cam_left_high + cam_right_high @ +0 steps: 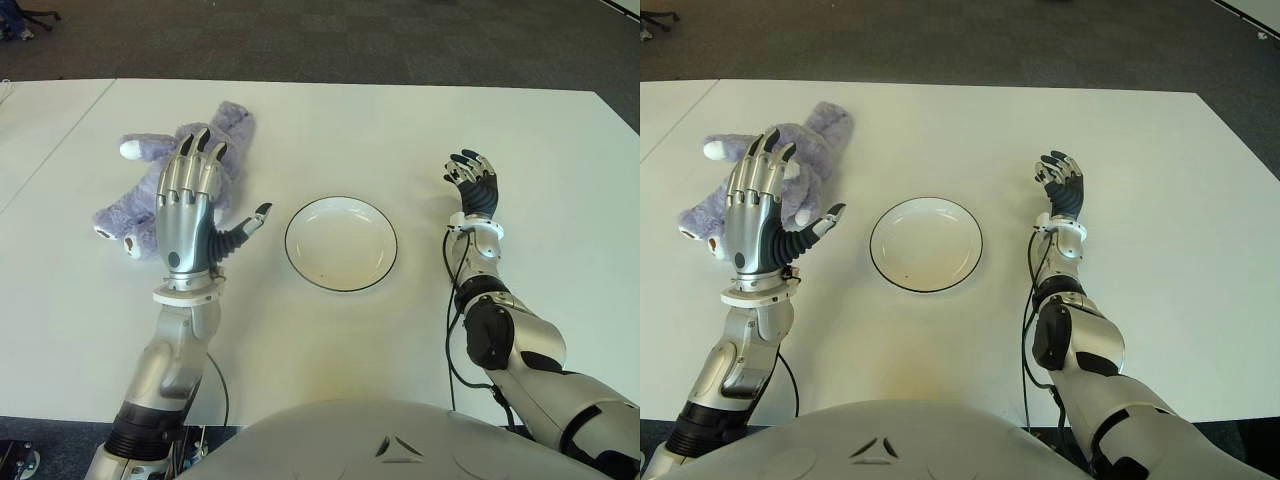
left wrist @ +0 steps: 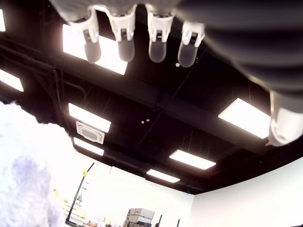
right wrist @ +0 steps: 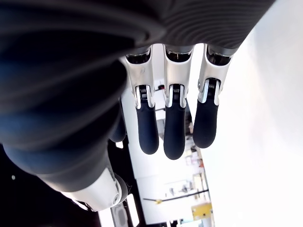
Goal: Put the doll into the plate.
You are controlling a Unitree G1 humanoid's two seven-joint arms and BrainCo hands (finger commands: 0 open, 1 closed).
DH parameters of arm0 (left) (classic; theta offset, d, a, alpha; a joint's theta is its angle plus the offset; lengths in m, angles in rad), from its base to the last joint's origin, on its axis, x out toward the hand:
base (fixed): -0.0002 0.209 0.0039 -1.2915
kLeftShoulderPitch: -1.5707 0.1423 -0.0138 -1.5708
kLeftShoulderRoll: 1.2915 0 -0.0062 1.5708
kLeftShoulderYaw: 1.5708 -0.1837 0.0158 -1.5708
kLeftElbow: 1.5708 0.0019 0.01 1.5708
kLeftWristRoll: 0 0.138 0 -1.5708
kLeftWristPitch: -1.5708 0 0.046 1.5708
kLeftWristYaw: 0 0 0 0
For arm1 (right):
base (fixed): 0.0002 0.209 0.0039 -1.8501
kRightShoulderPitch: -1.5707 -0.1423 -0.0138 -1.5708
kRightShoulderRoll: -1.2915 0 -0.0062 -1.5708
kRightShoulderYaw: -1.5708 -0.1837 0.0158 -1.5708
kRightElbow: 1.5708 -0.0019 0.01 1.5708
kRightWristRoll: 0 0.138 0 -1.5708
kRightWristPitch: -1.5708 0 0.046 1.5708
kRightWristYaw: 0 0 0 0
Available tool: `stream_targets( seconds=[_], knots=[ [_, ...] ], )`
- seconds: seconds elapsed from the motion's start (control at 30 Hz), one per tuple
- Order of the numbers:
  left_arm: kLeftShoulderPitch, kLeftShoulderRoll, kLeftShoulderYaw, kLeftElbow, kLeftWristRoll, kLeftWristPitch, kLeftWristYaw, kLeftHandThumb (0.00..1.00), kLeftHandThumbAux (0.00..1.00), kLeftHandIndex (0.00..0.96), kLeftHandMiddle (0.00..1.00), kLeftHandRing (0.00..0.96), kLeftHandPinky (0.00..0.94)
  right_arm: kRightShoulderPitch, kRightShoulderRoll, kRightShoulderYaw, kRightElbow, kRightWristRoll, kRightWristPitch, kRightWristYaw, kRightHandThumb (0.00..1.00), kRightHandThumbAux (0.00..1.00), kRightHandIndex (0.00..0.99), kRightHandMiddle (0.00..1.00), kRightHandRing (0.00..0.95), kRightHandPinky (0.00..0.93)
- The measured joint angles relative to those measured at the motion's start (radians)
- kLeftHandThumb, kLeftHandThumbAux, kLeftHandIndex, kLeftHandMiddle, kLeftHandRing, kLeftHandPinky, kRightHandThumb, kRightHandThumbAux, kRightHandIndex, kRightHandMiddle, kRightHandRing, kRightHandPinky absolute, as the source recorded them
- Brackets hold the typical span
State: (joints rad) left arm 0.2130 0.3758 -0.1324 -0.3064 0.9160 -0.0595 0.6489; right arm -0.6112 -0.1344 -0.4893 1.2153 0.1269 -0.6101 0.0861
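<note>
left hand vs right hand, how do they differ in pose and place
The left hand shows over the purple doll, left of the plate, fingers straight and thumb spread; the right hand shows over bare table, right of the plate, fingers loosely bent. The left hand's back is silver, the right's dark. Both hold nothing.

A broad white rectangular table (image 1: 330, 120) carries a purple plush doll (image 1: 232, 128) near its left side. A round white plate with a thin dark rim (image 1: 341, 243) sits at the centre, apparently holding nothing.
</note>
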Motion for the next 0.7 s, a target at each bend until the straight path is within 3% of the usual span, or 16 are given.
stream_targets(
  seconds=[0.27,0.33,0.37,0.57,0.7],
  knots=[
    [0.000,-0.010,-0.001,-0.004,0.009,0.001,-0.017,0.166,0.406,0.118,0.000,0.000,0.000,0.000,0.000,0.000,0.000,0.000,0.000,0.000,0.416,0.857,0.284,0.351,0.375,0.396],
    [-0.008,-0.019,0.002,0.007,0.006,0.005,-0.018,0.159,0.457,0.087,0.000,0.000,0.000,0.000,-0.001,0.000,0.000,0.000,0.000,0.000,0.418,0.858,0.281,0.351,0.373,0.389],
    [-0.023,-0.028,0.004,0.027,0.003,0.008,-0.016,0.170,0.491,0.032,0.107,0.114,0.073,0.001,-0.003,0.000,0.000,0.000,0.000,0.000,0.418,0.858,0.275,0.349,0.370,0.382],
    [-0.197,-0.069,0.046,0.256,-0.066,0.008,0.061,0.164,0.517,0.019,0.165,0.177,0.150,-0.004,-0.009,0.001,-0.004,-0.001,0.000,0.000,0.406,0.858,0.266,0.346,0.370,0.391],
    [-0.320,-0.073,0.052,0.415,-0.098,-0.047,0.142,0.160,0.518,0.025,0.167,0.183,0.184,-0.004,-0.010,0.001,-0.004,0.000,0.002,-0.001,0.398,0.855,0.264,0.345,0.372,0.396]
  ],
)
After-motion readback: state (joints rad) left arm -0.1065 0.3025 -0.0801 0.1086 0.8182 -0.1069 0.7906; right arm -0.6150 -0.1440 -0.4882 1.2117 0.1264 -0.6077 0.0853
